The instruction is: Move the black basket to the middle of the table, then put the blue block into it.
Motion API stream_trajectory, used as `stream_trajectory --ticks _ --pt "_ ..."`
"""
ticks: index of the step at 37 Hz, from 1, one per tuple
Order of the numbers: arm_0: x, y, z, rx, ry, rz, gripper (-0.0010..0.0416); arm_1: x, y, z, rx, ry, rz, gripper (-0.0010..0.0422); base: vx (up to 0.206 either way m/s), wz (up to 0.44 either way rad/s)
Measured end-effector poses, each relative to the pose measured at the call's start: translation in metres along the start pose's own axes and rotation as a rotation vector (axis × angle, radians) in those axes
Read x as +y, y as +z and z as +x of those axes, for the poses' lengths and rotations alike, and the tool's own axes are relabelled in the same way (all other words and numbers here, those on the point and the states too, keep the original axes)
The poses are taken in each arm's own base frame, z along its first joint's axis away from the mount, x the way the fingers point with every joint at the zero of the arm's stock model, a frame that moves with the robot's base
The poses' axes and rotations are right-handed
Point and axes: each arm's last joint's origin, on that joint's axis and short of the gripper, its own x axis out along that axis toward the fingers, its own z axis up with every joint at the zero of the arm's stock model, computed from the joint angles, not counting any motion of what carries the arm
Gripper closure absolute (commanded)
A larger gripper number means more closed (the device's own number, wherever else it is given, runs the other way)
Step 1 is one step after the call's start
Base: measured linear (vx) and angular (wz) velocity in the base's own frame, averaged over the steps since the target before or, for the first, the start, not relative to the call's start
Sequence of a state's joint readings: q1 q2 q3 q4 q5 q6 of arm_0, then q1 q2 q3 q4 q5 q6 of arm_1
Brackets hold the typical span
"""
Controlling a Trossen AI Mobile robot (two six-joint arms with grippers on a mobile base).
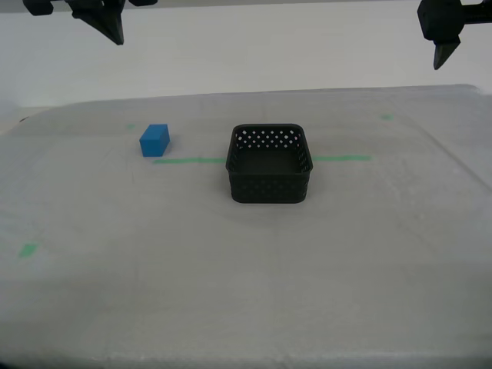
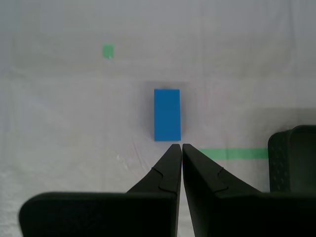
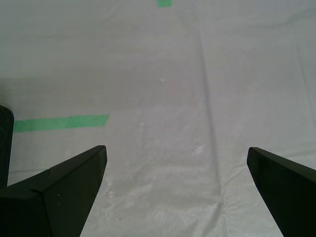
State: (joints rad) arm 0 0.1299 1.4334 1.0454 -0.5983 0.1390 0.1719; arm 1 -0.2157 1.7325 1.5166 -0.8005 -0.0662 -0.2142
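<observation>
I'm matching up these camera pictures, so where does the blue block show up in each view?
Exterior view: blue block on the table, toward the exterior view's left of the black basket.
Second wrist view: block just beyond my second hand.
First wrist view: not in it.
Shared landmark: green tape strip.

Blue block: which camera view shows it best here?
The second wrist view: the blue block lies whole and large, straight ahead of my second gripper. The exterior view shows it small; the first wrist view misses it.
</observation>
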Motion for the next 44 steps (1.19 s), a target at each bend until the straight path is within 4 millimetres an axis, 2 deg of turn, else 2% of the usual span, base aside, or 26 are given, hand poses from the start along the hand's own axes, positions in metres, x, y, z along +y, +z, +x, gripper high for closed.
stream_trajectory --ticks 22,39,44 --pt "0.000 0.000 0.000 0.000 0.000 -0.001 0.0007 -0.008 0.015 0.066 0.168 0.035 0.021 0.0412 0.000 0.000" --pt "0.000 0.000 0.000 0.000 0.000 0.000 0.0007 -0.006 0.015 0.074 0.178 0.041 0.017 0.0411 0.000 0.000" --pt "0.000 0.000 0.000 0.000 0.001 -0.001 0.0007 -0.006 0.015 0.074 0.178 0.041 0.017 0.0384 0.000 0.000"
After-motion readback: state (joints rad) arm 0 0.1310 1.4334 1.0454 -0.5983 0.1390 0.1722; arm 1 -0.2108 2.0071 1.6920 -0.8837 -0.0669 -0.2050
